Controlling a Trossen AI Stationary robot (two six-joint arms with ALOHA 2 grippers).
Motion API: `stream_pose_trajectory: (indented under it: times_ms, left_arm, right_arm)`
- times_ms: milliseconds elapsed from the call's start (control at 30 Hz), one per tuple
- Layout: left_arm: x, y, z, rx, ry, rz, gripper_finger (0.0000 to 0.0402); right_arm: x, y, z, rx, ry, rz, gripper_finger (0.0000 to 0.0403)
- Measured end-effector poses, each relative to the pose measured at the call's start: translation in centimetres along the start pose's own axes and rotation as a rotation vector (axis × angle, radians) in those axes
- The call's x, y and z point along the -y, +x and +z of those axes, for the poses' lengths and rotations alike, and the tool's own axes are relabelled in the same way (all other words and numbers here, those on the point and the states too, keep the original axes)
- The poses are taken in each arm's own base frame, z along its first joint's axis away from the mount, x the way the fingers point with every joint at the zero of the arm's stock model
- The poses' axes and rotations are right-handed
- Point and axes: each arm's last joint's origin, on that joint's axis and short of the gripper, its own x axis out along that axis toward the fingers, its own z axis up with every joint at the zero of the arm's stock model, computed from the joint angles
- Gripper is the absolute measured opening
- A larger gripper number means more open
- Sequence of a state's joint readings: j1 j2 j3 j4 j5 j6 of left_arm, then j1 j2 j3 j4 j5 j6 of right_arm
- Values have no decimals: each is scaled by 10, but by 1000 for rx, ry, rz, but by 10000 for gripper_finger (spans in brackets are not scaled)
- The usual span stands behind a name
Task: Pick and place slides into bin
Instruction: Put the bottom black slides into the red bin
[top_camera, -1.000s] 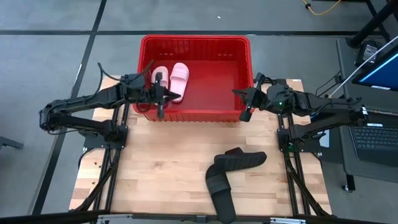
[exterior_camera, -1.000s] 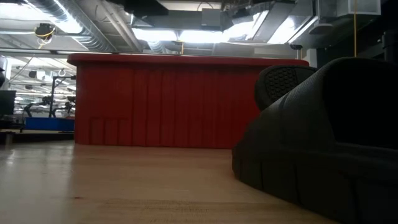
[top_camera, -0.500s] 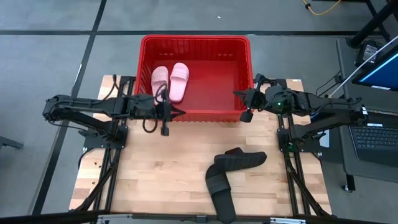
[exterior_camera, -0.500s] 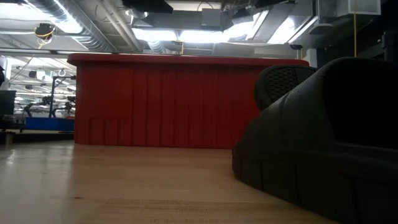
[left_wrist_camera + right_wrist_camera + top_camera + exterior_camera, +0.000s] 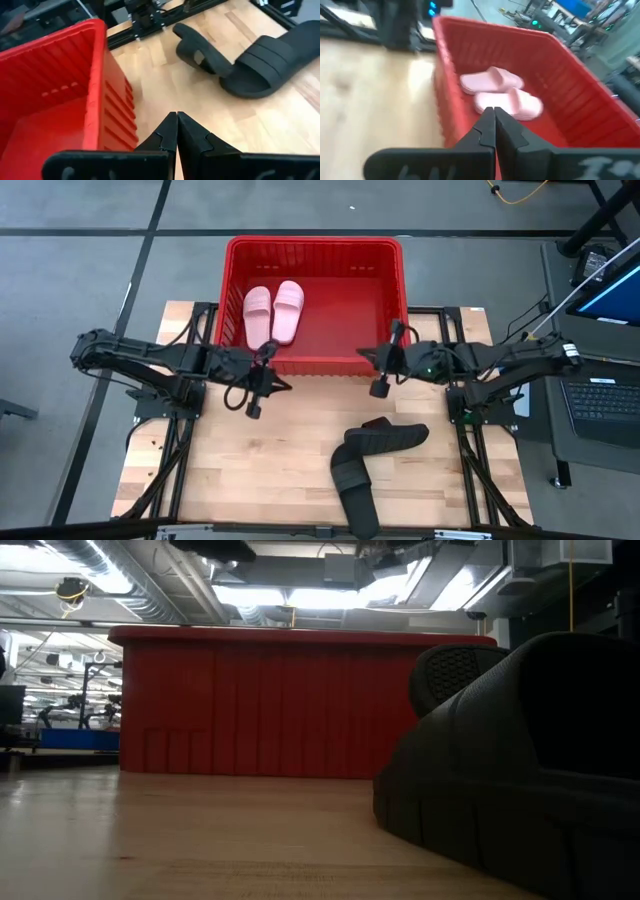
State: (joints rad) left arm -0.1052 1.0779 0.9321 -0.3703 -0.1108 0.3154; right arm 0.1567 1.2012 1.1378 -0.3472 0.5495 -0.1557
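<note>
Two pale pink slides lie side by side on the floor of the red bin, at its left; they also show in the right wrist view. Two black slides lie on the table near its front right, one end over the other; they also show in the left wrist view. My left gripper is shut and empty above the table, just in front of the bin's near wall. My right gripper is shut and empty over the bin's near wall, right of its middle.
The bin stands at the table's far edge. In the low view the bin's near wall fills the back and a black slide stands close at the right. Bare wooden table lies at the front left.
My left gripper has drawn back from over the pink slides in the bin toward the table's near edge, past the bin's near wall. My right gripper has gone toward the table's left and a little nearer, from the bin's near right corner along its near wall.
</note>
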Motion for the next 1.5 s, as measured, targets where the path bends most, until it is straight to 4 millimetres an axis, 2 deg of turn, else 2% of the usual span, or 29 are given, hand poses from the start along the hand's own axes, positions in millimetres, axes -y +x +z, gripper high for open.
stream_pose_trajectory:
  times_ms: [167, 433, 667, 867, 1033, 1300, 1500]
  left_arm:
    - [7, -1, 3, 18, -21, -26, 2]
    - [12, -3, 15, 104, -60, 65, 2]
    - [8, -4, 20, 144, -80, 155, 2]
    - [7, -4, 20, 139, -127, 193, 3]
    - [7, -5, 20, 137, -130, 203, 2]
    - [8, -2, 18, 137, -127, 197, 2]
    - [32, 13, -1, 101, -105, 120, 2]
  right_arm:
    - [-24, -21, 6, 24, 83, 117, 1]
    - [-61, -66, 6, -105, 170, 295, 0]
    - [-97, -84, -12, -250, 148, 373, 0]
    - [-121, -99, -10, -344, 112, 392, 0]
    - [-147, -101, -12, -407, 4, 391, 0]
    - [-184, -88, -29, -434, -59, 339, 0]
    - [-229, -77, -58, -458, -188, 299, 0]
